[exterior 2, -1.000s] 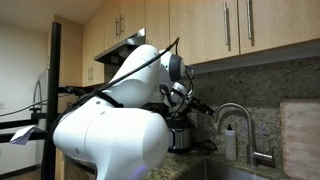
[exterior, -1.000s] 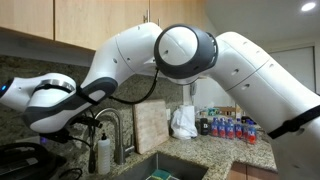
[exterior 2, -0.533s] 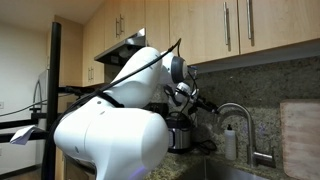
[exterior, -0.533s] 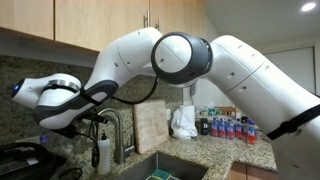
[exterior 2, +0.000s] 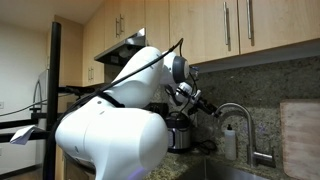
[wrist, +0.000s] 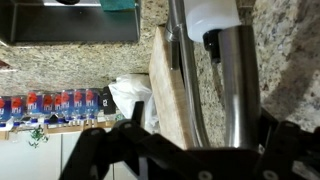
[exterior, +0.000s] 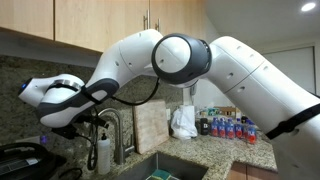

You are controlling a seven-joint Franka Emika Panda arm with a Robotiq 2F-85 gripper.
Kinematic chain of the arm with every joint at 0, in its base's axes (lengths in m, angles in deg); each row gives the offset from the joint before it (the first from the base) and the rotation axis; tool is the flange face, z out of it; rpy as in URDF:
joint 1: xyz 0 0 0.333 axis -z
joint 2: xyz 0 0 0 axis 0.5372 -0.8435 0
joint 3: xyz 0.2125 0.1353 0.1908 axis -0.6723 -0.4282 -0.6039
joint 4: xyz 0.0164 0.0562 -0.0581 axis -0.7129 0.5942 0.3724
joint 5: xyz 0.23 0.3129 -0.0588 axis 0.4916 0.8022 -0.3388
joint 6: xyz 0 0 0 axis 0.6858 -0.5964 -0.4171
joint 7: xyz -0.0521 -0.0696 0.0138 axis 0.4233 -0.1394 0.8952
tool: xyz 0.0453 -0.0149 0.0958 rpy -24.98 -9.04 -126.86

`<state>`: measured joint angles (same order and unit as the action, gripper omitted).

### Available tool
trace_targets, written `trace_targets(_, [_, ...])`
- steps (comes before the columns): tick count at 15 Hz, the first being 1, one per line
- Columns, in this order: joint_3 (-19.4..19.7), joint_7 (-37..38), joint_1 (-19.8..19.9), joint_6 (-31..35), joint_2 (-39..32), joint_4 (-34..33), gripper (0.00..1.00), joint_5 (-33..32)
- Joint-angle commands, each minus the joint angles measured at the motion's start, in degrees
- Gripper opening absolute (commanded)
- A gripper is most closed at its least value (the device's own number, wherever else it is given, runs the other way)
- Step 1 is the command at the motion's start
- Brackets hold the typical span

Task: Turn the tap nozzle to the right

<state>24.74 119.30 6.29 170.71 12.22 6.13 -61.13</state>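
Speckled granite backsplash [exterior 2: 262, 85] and wooden cabinets [exterior 2: 235, 30] close in this kitchen corner. In the wrist view the jaws stand wide apart, their dark fingers [wrist: 100, 160] low at either side, and the brushed-steel tap nozzle [wrist: 236, 85] runs down between them. I cannot tell whether a finger touches the steel. In both exterior views the jaws sit high beside the top of the gooseneck arch, with the big white arm [exterior: 180, 55] sweeping across in front. The nozzle rises at the back of the sink [exterior: 170, 166], its tip curving down over the counter. A white soap pump bottle [exterior: 104, 154] stands just beside the tap's foot. A wooden cutting board [exterior: 150, 125] leans upright against the backsplash nearby. Farther along the granite table [exterior: 215, 150] sit a crumpled white plastic bag [exterior: 183, 122] and a row of water bottles [exterior: 226, 127].
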Motion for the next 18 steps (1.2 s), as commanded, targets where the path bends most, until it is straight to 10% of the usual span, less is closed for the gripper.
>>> trace_targets(1, [-1.6, -0.2, 1.5, 0.8, 3.7, 4.8, 1.00, 3.7])
trace_targets(18, [-1.8, 1.9, 3.7, 3.0, 9.5, 15.2, 1.00, 10.7])
